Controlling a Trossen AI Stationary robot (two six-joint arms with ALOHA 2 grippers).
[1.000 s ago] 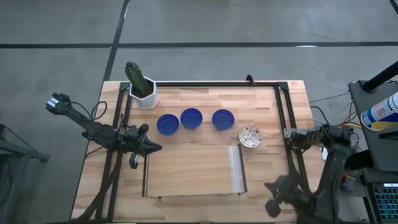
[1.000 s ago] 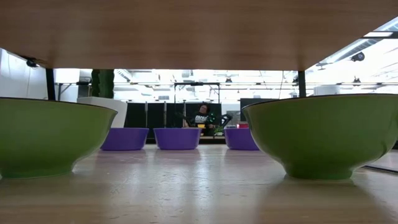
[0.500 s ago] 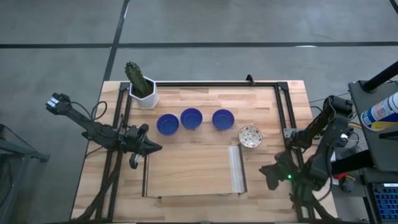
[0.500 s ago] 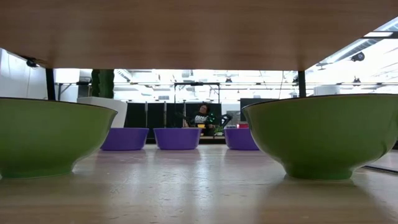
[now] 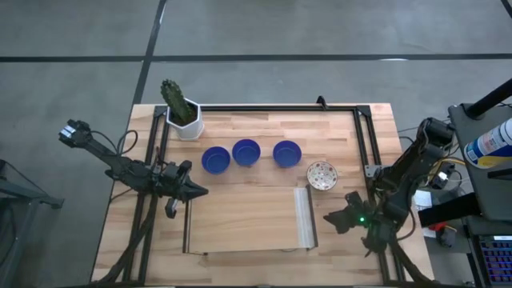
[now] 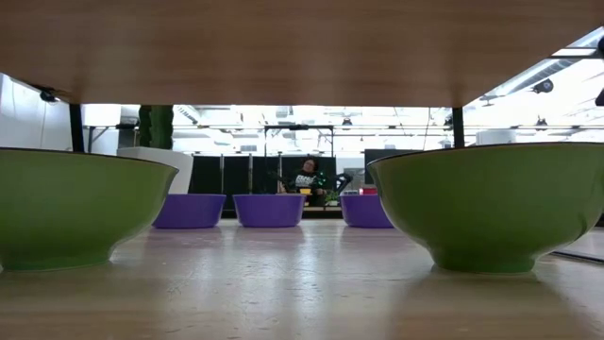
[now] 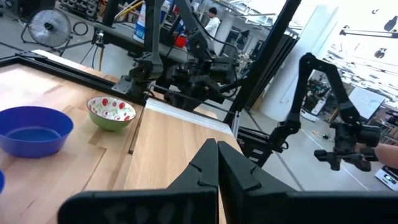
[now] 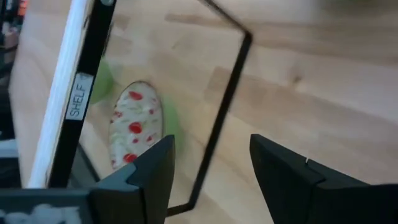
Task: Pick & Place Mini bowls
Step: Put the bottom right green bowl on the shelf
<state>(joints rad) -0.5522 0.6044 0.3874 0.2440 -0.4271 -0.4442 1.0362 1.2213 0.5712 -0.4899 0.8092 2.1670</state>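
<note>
Three blue mini bowls [image 5: 215, 159] [image 5: 246, 151] [image 5: 286, 153] stand in a row on the table, each on its base. A white, red-flowered mini bowl [image 5: 322, 174] with a green outside stands just right of them. It also shows in the right wrist view [image 8: 134, 130] and the left wrist view [image 7: 112, 112]. My right gripper [image 5: 333, 218] [image 8: 211, 146] is open on the near side of that bowl, apart from it. My left gripper [image 5: 194, 190] [image 7: 212, 149] is shut and holds nothing, left of the shelf.
A low wooden shelf [image 5: 248, 220] with a white edge [image 5: 303, 218] lies near the table's front. Two green-sided bowls [image 6: 75, 208] [image 6: 481, 203] stand beneath it. A cactus pot [image 5: 186, 122] is at the far left. Black frame rails [image 5: 364, 144] border the table. A person [image 6: 305, 178] sits far behind.
My right gripper has swung from over the table's near right part a little toward the far edge and the left, toward the flowered bowl, and has opened. The bowls have not moved.
</note>
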